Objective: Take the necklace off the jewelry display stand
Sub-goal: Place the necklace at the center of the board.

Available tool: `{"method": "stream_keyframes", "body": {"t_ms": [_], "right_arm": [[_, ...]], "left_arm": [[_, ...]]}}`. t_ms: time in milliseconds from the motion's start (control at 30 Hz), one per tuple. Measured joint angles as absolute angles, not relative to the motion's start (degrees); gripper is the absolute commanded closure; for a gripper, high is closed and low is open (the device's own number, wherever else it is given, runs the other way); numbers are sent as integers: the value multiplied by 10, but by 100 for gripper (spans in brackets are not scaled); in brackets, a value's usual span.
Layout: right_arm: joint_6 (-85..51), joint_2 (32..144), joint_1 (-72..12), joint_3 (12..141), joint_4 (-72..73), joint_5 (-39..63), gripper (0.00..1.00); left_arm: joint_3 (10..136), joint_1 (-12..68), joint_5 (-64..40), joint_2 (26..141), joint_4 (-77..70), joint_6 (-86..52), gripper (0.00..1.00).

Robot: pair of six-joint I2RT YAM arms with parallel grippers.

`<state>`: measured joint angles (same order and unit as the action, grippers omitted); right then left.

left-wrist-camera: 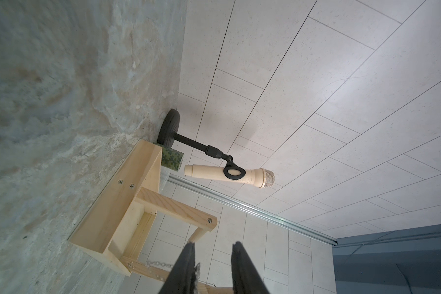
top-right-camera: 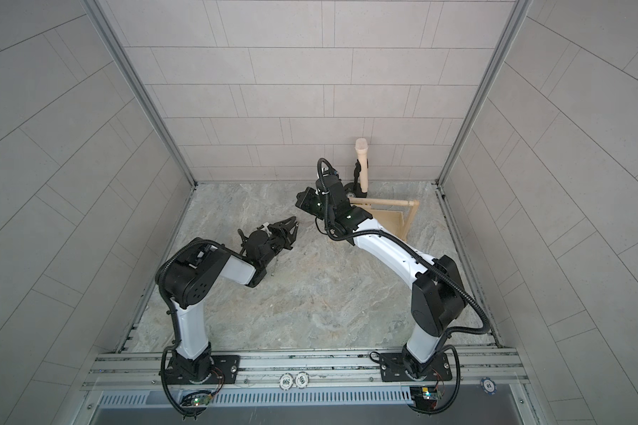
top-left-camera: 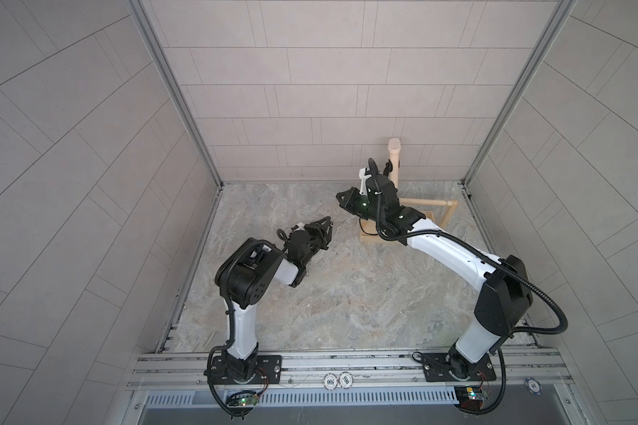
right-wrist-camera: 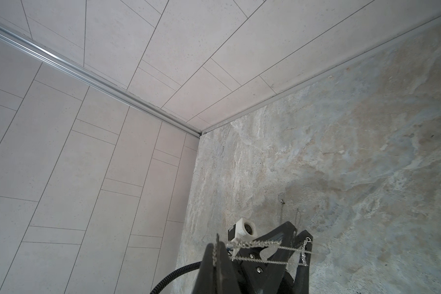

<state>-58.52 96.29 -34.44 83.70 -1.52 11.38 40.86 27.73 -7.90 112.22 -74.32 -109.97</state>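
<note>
I see left gripper (top-right-camera: pixel 292 225) over the stone table (top-right-camera: pixel 328 294), tip aimed at right gripper (top-right-camera: pixel 299 200), near but apart. Wooden stand (top-right-camera: pixel 387 222) sits behind right arm, microphone (top-right-camera: pixel 361 158) by back wall, chips (top-right-camera: pixel 293 380) on front rail

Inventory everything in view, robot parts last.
jewelry display stand: one, pale wood, back right.
necklace: one, silver chain, strung from the tip of the right gripper to the left gripper.
microphone: one, cream, clipped in its stand near the back wall.
microphone stand: one, black, round base, beside the display stand.
patterned block: one, green, beside the microphone stand's base.
white poker chips: two, on the front rail, centre.
blue poker chip: one, front rail, right end.
table: one, grey marbled.
left gripper: one, black, jaws apart, facing the display stand.
right gripper: one, black, shut on the necklace.
left arm and right arm: white and black, bolted to the front rail.
</note>
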Motion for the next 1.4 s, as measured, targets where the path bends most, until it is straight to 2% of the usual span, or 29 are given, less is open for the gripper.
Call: {"method": "stream_keyframes", "body": {"t_ms": [133, 233, 600, 733, 1000, 1400], "right_arm": [[-585, 963, -344, 833, -15, 114, 100], [-585, 963, -344, 831, -15, 114, 100], [-580, 963, -343, 831, -20, 107, 100], [-569, 963, -341, 831, -31, 102, 100], [-537, 963, -334, 828, -59, 99, 100], [-493, 984, -328, 804, -70, 118, 100]], "left_arm": [[409, 277, -81, 1122, -743, -1098, 78], [409, 277, -83, 1122, -743, -1096, 87], [424, 277, -112, 1122, -732, -1069, 100], [433, 275, -129, 1119, -706, -1048, 100], [449, 270, -167, 1067, -562, -959, 100], [446, 267, -175, 1003, -412, -844, 100]]}}
